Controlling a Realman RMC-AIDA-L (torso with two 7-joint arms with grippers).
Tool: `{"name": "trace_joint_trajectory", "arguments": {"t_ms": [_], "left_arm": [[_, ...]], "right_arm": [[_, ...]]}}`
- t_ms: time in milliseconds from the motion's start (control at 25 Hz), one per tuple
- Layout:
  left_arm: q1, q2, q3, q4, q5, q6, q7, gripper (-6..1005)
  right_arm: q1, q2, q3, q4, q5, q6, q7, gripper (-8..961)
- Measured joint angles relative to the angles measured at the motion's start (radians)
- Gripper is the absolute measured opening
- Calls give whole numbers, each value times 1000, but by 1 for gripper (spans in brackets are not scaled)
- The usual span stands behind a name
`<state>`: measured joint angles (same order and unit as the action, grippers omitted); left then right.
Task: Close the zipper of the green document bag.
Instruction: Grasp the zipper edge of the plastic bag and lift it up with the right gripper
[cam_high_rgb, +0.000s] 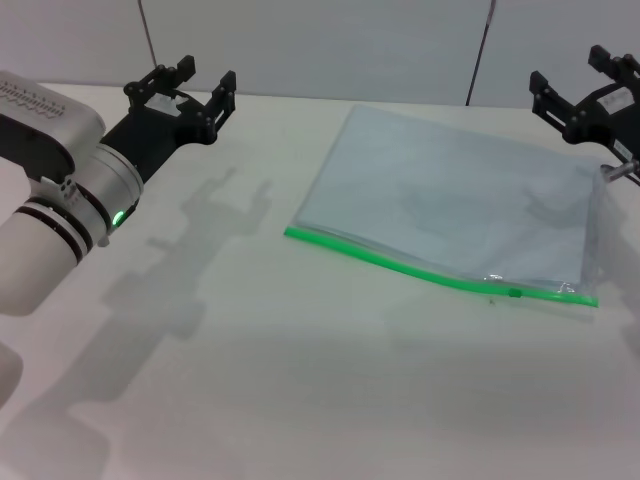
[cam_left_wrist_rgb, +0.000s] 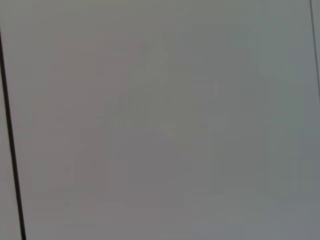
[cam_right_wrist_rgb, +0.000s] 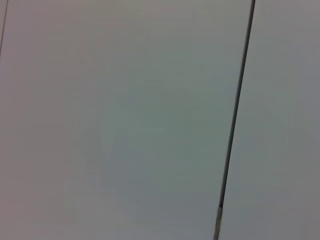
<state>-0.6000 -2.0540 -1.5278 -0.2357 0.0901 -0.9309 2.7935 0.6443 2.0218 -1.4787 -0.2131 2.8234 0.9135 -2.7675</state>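
Note:
The green document bag (cam_high_rgb: 450, 195) lies flat on the white table, right of centre, a pale blue-grey translucent pouch. Its zipper (cam_high_rgb: 400, 263) is the bright green strip along the near long edge, with the small darker slider (cam_high_rgb: 514, 293) close to the right end. My left gripper (cam_high_rgb: 197, 82) hovers open above the table's far left, well away from the bag. At the far right, my right gripper (cam_high_rgb: 575, 82) is raised over the bag's far right corner, fingers spread open. Both wrist views show only plain wall.
The white table (cam_high_rgb: 250, 380) stretches wide in front of the bag. A grey wall with dark vertical seams (cam_right_wrist_rgb: 235, 110) stands behind the table. A small metal piece (cam_high_rgb: 620, 170) sticks in at the right edge.

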Motion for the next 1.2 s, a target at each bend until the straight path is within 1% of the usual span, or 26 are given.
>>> {"name": "trace_joint_trajectory", "arguments": {"t_ms": [240, 1040, 1200], "left_arm": [[10, 0, 0, 1, -20, -1, 0, 552], [12, 0, 0, 1, -21, 0, 0, 548], [17, 1, 0, 1, -21, 4, 0, 548]], "right_arm": [[-2, 1, 0, 0, -4, -1, 2, 818], [-4, 2, -5, 3, -7, -1, 15, 817], [-7, -2, -24, 0, -67, 5, 81, 816]]}}
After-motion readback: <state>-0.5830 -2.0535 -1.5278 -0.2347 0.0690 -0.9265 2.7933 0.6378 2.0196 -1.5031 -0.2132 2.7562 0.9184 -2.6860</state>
